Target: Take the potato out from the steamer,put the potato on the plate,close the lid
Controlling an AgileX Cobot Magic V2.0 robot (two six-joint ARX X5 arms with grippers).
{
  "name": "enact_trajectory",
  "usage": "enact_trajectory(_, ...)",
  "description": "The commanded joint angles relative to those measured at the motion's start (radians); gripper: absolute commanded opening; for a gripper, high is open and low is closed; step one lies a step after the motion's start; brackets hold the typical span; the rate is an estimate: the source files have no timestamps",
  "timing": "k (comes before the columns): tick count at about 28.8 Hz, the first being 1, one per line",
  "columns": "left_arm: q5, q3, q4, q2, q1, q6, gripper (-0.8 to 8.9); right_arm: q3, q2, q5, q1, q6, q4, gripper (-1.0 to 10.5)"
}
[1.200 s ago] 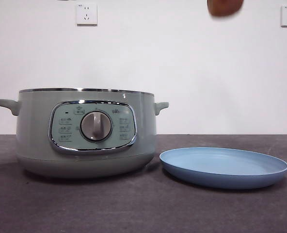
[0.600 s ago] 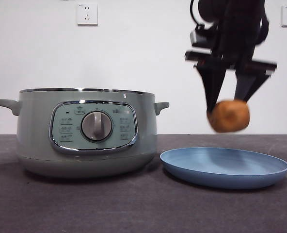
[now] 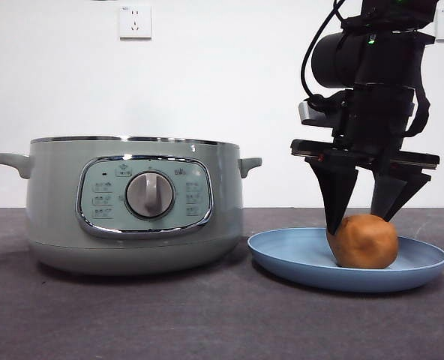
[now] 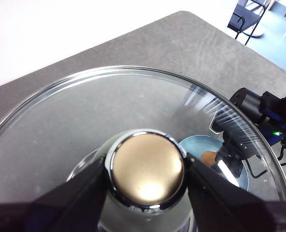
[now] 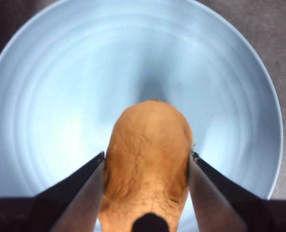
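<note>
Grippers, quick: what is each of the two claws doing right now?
Left gripper: shut on the gold-coloured knob of the clear-glass domed lid, held up in the air.
Right gripper: shut on the orange-brown lumpy potato, which sits on the light-blue round plate.

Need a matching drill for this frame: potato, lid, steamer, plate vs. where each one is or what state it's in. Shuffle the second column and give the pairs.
Things:
1. potato
2. lid
3. steamer
4. plate

Places or states:
A. stands open on the table, nothing covering its top
B. held by its knob in the left gripper, up in the air
C. lies on the table beside the cooker, bearing one thing
D. sits between the jaws of the right gripper, down on the blue dish

Pairs: 1-D, 2-B, 3-A, 4-C
</note>
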Motion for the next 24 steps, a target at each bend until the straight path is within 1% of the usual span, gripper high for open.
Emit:
enact_trajectory(1, 0.018, 0.013, 0.037, -0.008, 0.0, 0.002, -0.09, -0.011, 0.011, 0.0, 0.002, 0.016, 0.004, 3.8)
enact_trajectory(2, 0.018, 0.013, 0.037, -0.008, 0.0, 0.002, -0.09, -0.011, 0.011, -0.001, 0.002, 0.016, 0.003, 4.8)
enact_trajectory(3, 0.018, 0.013, 0.038, -0.008, 0.0, 0.002, -0.08, -0.01, 0.01, -0.001, 0.002, 0.016, 0.004, 5.1)
enact_trajectory(8, 0.018, 0.013, 0.039, -0.008, 0.0, 0.002, -0.09, 0.002, 0.0, -0.001, 0.002, 0.015, 0.002, 5.0)
enact_trajectory(12, 0.017, 0.013, 0.043, -0.007, 0.0, 0.002, -0.08, 0.016, -0.05, -0.001, 0.002, 0.016, -0.001, 5.0)
enact_trajectory(18, 0.016, 0.013, 0.055, -0.002, 0.0, 0.002, -0.08, 0.047, -0.219, -0.001, 0.002, 0.017, -0.026, 5.0)
enact_trajectory(20, 0.014, 0.013, 0.057, 0.005, -0.005, 0.002, -0.09, 0.048, -0.299, -0.001, 0.002, 0.033, -0.029, 5.0)
enact_trajectory(24, 0.004, 0.013, 0.068, 0.032, -0.032, 0.003, -0.08, 0.048, -0.449, -0.001, 0.002, 0.04, -0.055, 5.0)
